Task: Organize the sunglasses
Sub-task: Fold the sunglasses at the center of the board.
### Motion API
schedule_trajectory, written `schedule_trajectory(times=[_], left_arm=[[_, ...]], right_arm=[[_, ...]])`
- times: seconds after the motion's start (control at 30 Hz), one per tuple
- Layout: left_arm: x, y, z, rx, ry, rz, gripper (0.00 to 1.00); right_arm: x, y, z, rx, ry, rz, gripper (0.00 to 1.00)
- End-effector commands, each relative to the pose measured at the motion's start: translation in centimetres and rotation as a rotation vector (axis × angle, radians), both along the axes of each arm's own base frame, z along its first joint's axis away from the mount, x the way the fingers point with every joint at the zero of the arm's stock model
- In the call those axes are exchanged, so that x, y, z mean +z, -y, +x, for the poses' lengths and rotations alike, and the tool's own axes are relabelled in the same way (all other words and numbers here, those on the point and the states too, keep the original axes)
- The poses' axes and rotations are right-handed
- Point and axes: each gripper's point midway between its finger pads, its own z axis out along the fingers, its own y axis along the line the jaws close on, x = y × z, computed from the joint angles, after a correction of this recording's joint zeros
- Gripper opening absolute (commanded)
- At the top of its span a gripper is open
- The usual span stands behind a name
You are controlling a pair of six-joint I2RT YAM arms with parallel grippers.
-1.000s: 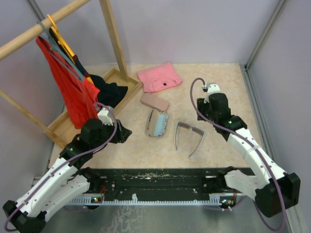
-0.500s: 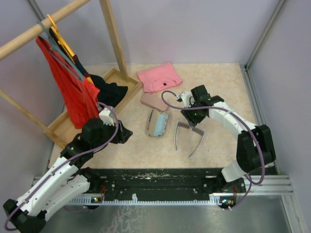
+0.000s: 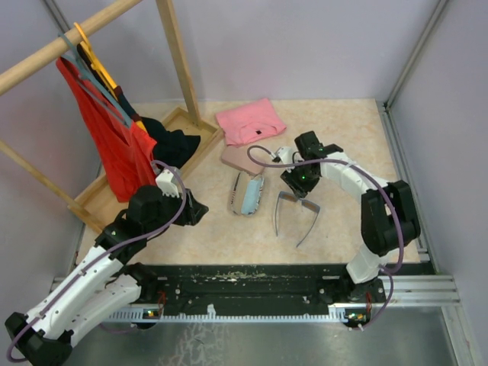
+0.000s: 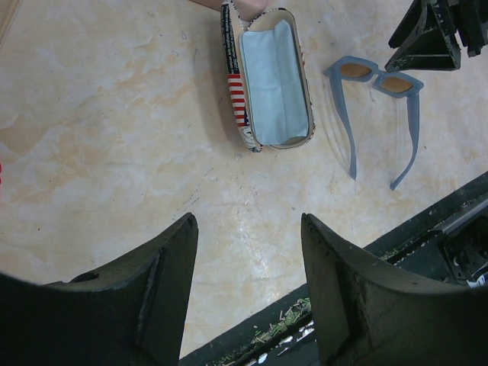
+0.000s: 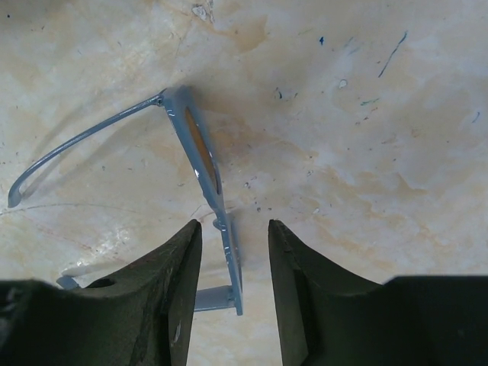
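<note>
"Where have the glasses got to?"

"The grey-blue sunglasses [image 3: 296,215] are lying on the table [image 3: 347,137] with the arms unfolded. The tips point to six o'clock and the lens front is at twelve. They're just at three o'clock of the open flag-patterned case [image 3: 248,194], not touching it."

"Has anything got hold of them?"

"Not that I can see. The right gripper [image 3: 299,181] hangs over the lens front. Its fingers [image 5: 164,297] are apart, one on each side of the frame, with a gap showing on both sides. The left gripper [image 3: 194,207] waits at nine o'clock of the case, spread wide with nothing between."

"How far along, then?"

"Barely begun, I'd say. The case holds only a light blue cloth [image 4: 276,76]. This pair is yet to be lifted, probably folded, and laid inside. I can't spot a second pair anywhere. The pink case [image 3: 242,158] at twelve o'clock of the flag one looks shut."

"Is there room to work?"

"There's bare tabletop from one round to four o'clock of the glasses, out to the side wall. At six the black rail [image 3: 252,278] lies near the arm tips. The wooden tray [image 3: 95,202] at nine o'clock is well apart. The tight spot is the narrow strip between the glasses and the case."
</note>
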Motion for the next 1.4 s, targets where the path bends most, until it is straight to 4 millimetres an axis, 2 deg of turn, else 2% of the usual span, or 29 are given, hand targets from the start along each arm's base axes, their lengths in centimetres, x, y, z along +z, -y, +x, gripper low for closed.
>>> schedule_trajectory(times=[0.0, 1.07, 1.37], left_arm=[[0.8, 0.1, 0.3, -0.003, 0.028, -0.007, 0.63], [0.9, 0.0, 0.4, 0.002, 0.032, -0.008, 0.63], [1.1, 0.0, 0.3, 0.003, 0.038, -0.013, 0.63]], right_arm=[[0.1, -0.4, 0.9, 0.027, -0.013, 0.008, 0.4], [-2.0, -0.1, 0.4, 0.011, -0.098, -0.032, 0.3], [-1.9, 0.0, 0.3, -0.001, -0.103, -0.032, 0.17]])
